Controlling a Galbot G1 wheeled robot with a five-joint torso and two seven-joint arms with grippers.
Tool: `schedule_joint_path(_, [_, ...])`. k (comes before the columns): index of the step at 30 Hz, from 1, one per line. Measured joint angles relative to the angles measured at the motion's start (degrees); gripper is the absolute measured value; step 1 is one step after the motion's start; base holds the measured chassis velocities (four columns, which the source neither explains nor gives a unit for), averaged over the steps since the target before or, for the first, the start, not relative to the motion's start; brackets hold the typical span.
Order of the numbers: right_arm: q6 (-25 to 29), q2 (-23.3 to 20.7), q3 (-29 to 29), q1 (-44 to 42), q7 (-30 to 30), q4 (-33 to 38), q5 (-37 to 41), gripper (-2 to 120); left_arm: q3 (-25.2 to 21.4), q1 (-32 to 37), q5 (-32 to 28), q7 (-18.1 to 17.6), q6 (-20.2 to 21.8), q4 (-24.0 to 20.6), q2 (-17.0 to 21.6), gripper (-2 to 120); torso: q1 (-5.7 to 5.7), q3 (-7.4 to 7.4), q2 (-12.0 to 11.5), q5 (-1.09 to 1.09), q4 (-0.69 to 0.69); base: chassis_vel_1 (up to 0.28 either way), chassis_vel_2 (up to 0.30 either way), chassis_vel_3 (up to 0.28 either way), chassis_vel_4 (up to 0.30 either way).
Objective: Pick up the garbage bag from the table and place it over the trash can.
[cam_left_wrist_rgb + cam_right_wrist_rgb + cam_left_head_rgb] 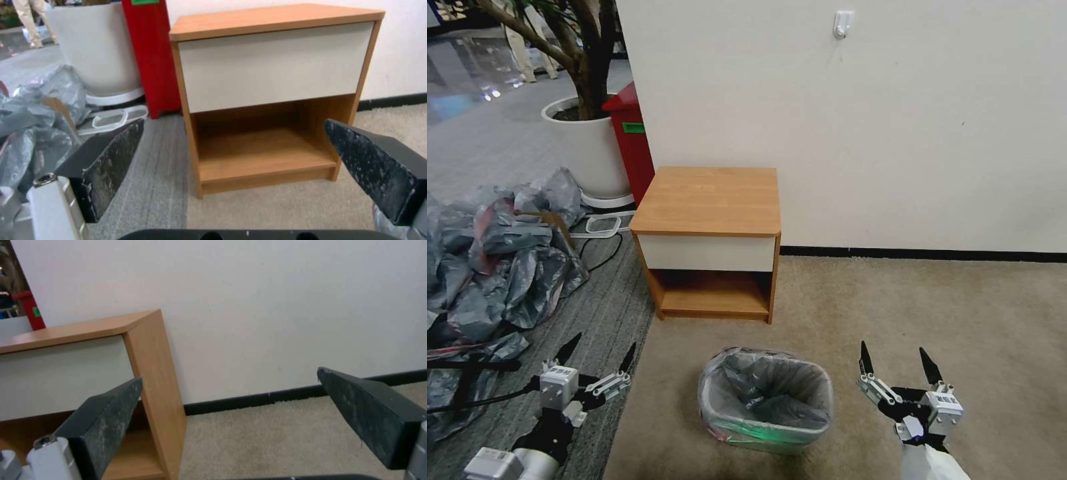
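The garbage bag (770,390) already lines the trash can (764,437): thin, crinkled, translucent grey film sags into the hollow, and its edge is folded over the rolled rim with a green band showing low on the near side. The can is a small cream plastic tub with rounded corners, standing on short beige carpet between the two pincers, apart from both.

The left gripper (598,350) hovers to the can's left, over the seam where beige carpet meets grey ribbed carpet, its black tapered fingers (106,166) spread wide and holding nothing. The right gripper (897,363) hangs to the can's right over bare carpet, likewise wide apart and empty.

Ahead of both pincers, beyond the can, stands the table (710,200): smooth light-brown wood, square-edged, with a flat white drawer front and an open lower shelf. Its top is bare. It backs onto a plain white wall (894,120) with a black skirting strip.

Left of the left gripper lies a crumpled heap of grey and pink bags (494,260); farther off stand a red bin (630,143) and a white plant pot (587,150). Right of the right gripper the carpet lies open.
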Motion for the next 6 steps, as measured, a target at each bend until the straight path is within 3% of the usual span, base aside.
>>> schedule_joint_path(6, [-0.1,0.0,0.0,0.0,0.0,0.0,0.0,100,0.0,0.0,0.0,-0.1,0.0,0.0,0.0,100,0.00,0.00,0.0,0.00,0.00,0.000,0.000,0.000,0.000])
